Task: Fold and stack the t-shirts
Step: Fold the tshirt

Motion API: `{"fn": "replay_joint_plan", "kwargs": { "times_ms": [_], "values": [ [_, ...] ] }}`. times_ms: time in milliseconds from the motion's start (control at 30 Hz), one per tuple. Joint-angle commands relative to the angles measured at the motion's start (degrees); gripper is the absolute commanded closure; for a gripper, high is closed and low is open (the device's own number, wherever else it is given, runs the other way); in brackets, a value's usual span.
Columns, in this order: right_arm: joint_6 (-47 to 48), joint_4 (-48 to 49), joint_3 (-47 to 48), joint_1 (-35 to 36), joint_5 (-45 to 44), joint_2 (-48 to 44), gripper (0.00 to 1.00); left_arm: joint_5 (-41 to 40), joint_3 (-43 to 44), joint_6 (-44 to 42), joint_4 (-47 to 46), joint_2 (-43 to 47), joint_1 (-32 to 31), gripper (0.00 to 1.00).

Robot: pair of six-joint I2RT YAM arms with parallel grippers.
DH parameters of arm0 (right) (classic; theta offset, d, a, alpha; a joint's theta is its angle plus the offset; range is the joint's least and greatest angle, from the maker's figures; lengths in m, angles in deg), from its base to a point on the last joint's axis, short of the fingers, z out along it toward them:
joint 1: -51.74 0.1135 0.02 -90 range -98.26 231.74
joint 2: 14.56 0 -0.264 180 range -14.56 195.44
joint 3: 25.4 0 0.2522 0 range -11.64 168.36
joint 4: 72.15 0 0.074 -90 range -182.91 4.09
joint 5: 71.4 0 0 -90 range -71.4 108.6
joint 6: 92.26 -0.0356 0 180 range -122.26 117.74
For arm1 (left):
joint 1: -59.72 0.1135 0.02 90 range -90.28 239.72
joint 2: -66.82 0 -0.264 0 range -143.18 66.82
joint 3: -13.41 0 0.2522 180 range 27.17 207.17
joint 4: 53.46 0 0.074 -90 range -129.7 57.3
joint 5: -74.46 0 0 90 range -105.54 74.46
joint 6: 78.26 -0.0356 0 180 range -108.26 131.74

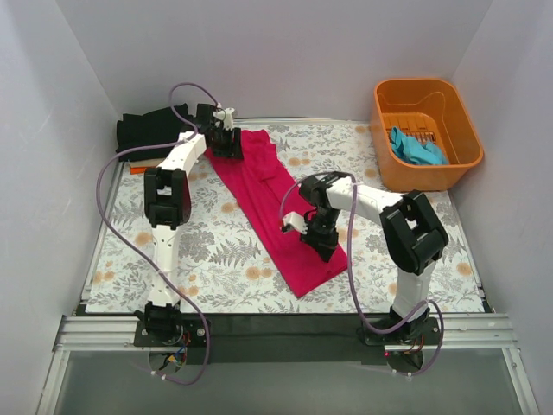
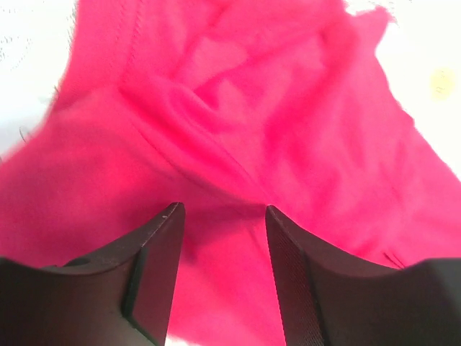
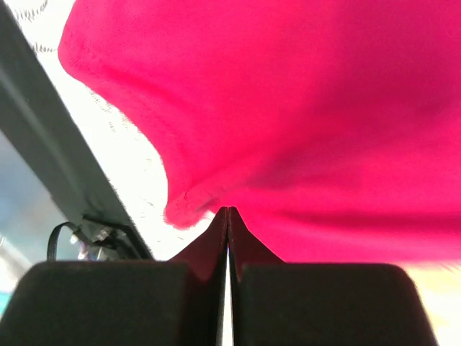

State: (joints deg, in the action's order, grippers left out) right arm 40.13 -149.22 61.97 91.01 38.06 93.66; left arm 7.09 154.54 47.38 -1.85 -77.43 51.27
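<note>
The flower-patterned tabletop is crossed by the bright magenta-pink cloth t-shirt, which is laid out as a long narrow band running from 11 o'clock down to 5 o'clock in the top view. It is judged to be folded lengthwise already, with the crosswise folds not yet made.

At 2 o'clock the orange plastic basket is set. The crumpled teal-blue cloth t-shirt is seen inside it, unfolded. At 10 o'clock the folded black cloth t-shirt is placed against the back edge, and a sliver of flat orange cloth is seen just at its near side. Whether that sliver lies under the black one cannot be told. No white shirt can be made out.

The left tool is held over the far end of the pink band at 11 o'clock. Its fingers are spread apart and nothing is gripped between them. The right tool is placed at the near end at 5 o'clock with its fingers pressed together. An edge of the pink cloth appears to be pinched at their tips.

The task is judged to be about midway. One small pile is formed, the pink shirt is half folded, and the teal one is untouched.
</note>
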Motion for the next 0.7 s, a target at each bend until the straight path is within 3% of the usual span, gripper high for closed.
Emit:
{"fn": "replay_joint_plan", "kwargs": {
  "times_ms": [0, 100, 267, 367, 667],
  "values": [
    [-0.03, -2.26, 5.23, -3.84, 1.46, -5.12, 0.98, 3.04, -4.83, 1.1, -2.42, 13.86, -0.25, 0.53],
    [1.64, -1.65, 6.99, -7.09, -0.65, -5.48, 0.97, -1.34, -11.78, 0.93, -1.82, 18.37, -2.01, 0.55],
    [2.78, 0.72, 5.95, -9.03, -5.48, -0.74, 0.98, -6.9, -18.47, 3.38, -1.02, 18.65, -3.77, 0.63],
    [2.61, 2.75, 5.5, -9.03, -5.93, 2.16, 0.99, -6.73, -18.48, 4.17, 0.21, 16.11, -3.77, 0.68],
    [1.29, 3.81, 2.34, -5.87, -1.72, 5.85, 0.99, -7.43, -13.12, 1.55, 2.5, 7.85, -4.12, 0.72]
  ]
}}
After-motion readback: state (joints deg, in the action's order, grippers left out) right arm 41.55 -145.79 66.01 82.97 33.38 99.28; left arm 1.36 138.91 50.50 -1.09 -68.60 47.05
